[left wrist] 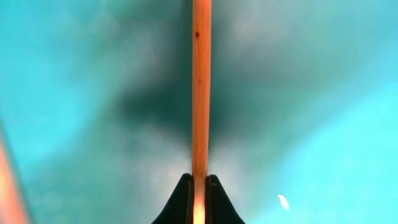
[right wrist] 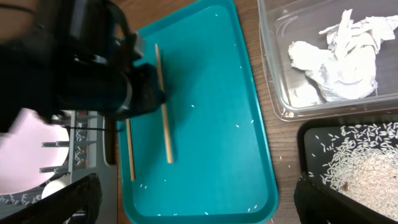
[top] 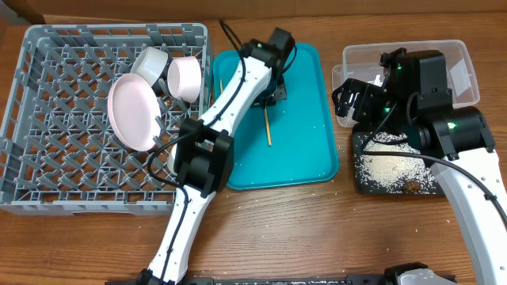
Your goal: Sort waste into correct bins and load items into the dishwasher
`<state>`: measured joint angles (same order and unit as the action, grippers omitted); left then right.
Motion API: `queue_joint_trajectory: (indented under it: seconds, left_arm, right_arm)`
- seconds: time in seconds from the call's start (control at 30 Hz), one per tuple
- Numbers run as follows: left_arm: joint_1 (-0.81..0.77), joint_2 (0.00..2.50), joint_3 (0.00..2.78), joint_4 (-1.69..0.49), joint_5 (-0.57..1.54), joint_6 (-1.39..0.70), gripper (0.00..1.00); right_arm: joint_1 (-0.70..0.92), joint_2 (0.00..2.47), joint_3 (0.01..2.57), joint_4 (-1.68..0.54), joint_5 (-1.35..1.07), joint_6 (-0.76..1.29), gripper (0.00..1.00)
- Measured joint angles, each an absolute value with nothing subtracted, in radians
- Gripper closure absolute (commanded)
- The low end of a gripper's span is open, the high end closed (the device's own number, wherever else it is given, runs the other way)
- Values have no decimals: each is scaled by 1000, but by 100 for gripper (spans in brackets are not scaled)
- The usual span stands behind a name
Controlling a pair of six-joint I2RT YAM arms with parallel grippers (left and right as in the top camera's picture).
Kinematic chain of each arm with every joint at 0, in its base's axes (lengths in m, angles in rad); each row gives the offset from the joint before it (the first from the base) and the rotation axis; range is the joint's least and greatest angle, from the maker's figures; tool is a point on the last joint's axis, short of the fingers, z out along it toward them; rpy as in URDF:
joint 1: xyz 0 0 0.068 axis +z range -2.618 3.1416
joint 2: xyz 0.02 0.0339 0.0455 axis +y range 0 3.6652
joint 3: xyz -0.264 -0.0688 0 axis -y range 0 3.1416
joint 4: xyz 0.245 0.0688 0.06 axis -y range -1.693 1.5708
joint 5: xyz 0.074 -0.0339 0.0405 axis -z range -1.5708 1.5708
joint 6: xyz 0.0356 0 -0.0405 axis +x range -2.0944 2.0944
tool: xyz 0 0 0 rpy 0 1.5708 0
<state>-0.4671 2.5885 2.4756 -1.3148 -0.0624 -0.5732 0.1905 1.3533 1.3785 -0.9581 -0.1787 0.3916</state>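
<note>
My left gripper [left wrist: 199,182] is shut on a wooden chopstick [left wrist: 200,81] low over the teal tray [top: 305,150]; it shows in the overhead view [top: 276,93] too. That chopstick [right wrist: 165,118] points toward the tray's front. The second chopstick [right wrist: 129,152] lies along the tray's left edge. My right gripper [right wrist: 199,208] is open and empty near the tray's right side [top: 349,98]. The grey dish rack [top: 47,158] holds the pink plate [top: 133,111] and a white bowl and a pink bowl. The clear tub [right wrist: 273,74] holds white tissue [right wrist: 336,56]. The black tray [top: 360,184] holds rice [right wrist: 360,168]. No red wrapper shows.
Loose rice grains [right wrist: 237,126] are scattered on the teal tray and a few lie on the wooden table [top: 317,229]. A small brown lump [top: 412,188] sits in the black tray. A white rounded item [top: 174,161], partly hidden by the left arm, sits in the rack.
</note>
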Motion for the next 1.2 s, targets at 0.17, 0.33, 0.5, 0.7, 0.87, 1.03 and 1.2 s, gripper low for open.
queue_joint_trajectory:
  seconds: [0.17, 0.33, 0.5, 0.7, 0.87, 1.03, 1.2]
  left_arm:
    - [-432, 2574, 2816, -1591, -59, -433, 96]
    - [-344, 2427, 2939, -1682, -19, -272, 96]
    - [-237, 2208, 2815, -1682, 7, -180, 96]
    - [-153, 1955, 2373, -1675, -99, -136, 96]
    - [-81, 1921, 2105, -1540, -171, -91, 96]
    - [-48, 1942, 1922, -1381, -234, -17, 96]
    - [-43, 1996, 1824, -1275, -271, 63, 81]
  right_arm:
    - [191, 1353, 1378, -958, -178, 392, 0]
    - [191, 1353, 1378, -959, -178, 392, 0]
    - [191, 1353, 1378, -958, -178, 392, 0]
    - [191, 1353, 1378, -958, -178, 392, 0]
    - [191, 1353, 1378, -958, -178, 392, 0]
    - [191, 1353, 1378, -958, -178, 392, 0]
    - [191, 1353, 1378, -958, -178, 392, 0]
